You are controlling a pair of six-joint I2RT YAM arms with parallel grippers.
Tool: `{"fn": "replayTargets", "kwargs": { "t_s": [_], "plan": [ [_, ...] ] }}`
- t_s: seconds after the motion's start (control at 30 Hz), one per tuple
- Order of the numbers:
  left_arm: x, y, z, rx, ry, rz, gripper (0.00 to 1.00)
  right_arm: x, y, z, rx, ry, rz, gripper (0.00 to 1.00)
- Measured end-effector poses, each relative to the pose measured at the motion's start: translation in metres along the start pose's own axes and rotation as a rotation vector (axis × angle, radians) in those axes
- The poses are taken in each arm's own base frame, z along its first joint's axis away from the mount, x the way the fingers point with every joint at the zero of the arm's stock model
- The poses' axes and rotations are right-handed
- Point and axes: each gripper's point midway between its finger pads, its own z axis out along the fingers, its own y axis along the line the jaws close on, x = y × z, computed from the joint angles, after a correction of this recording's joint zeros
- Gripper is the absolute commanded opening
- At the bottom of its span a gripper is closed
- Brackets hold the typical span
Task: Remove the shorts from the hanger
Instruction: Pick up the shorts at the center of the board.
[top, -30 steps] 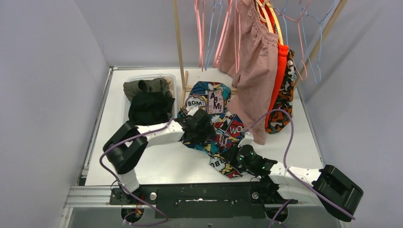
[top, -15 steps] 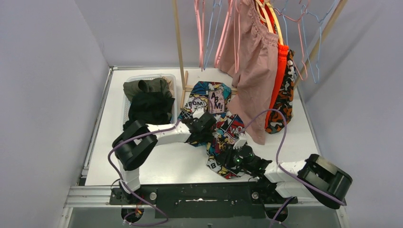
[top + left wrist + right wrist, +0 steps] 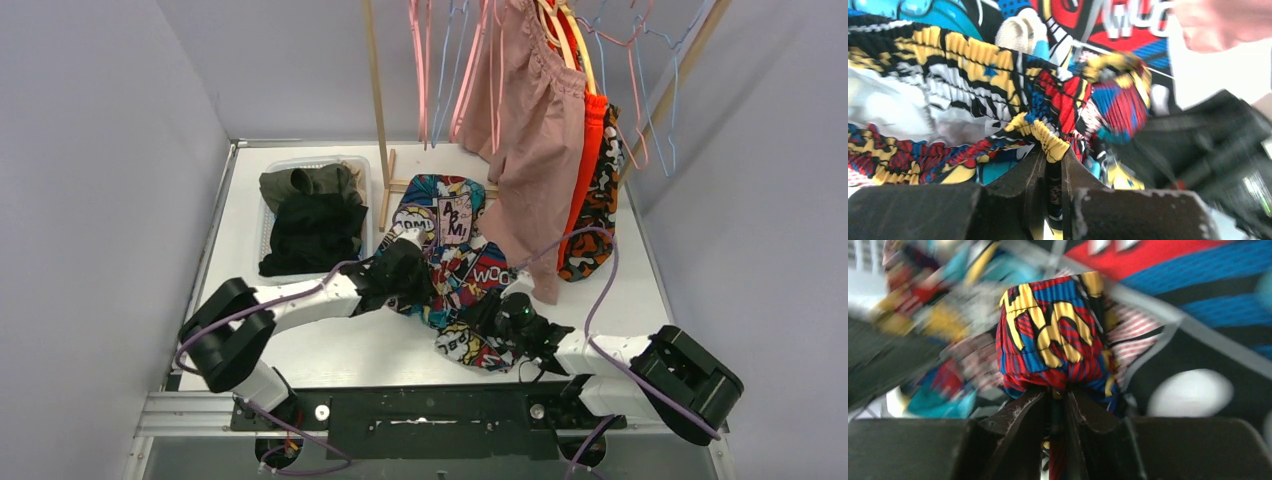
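The multicolour comic-print shorts lie crumpled on the white table, between both arms. My left gripper is shut on their gathered yellow elastic waistband, which stands pinched between the jaws. My right gripper is shut on a bunched fold of the same shorts, near their right side. In the right wrist view a grey printed line runs across the fabric. Dusty pink shorts, orange shorts and orange-black patterned shorts hang on the rail behind.
A clear basket at the back left holds olive green shorts and black shorts. A wooden rack post stands beside it. Empty pink and blue hangers dangle above. Grey walls close in both sides.
My left gripper has shut on the waistband, and its arm has drawn back toward the near left. The right gripper shifted slightly along the shorts, still gripping. The fabric is more bunched.
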Motion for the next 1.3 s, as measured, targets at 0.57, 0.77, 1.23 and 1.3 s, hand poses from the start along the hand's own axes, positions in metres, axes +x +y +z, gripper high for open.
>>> {"fn": "replayTargets", "kwargs": {
  "t_s": [0.57, 0.77, 1.23, 1.3],
  "plan": [
    [0.049, -0.022, -0.080, 0.268, 0.279, 0.402, 0.58, -0.046, 0.032, 0.020, -0.066, -0.018, -0.092, 0.48],
    [0.057, -0.013, -0.079, 0.240, 0.314, 0.437, 0.73, -0.038, 0.028, -0.004, -0.015, -0.066, -0.049, 0.50],
    [-0.007, -0.004, -0.031, -0.044, 0.131, 0.378, 0.82, -0.068, 0.007, -0.058, 0.038, -0.270, 0.045, 0.56],
    [-0.001, 0.005, -0.016, -0.096, 0.152, 0.379, 0.82, -0.070, 0.002, -0.062, 0.053, -0.289, 0.053, 0.57]
  ]
}}
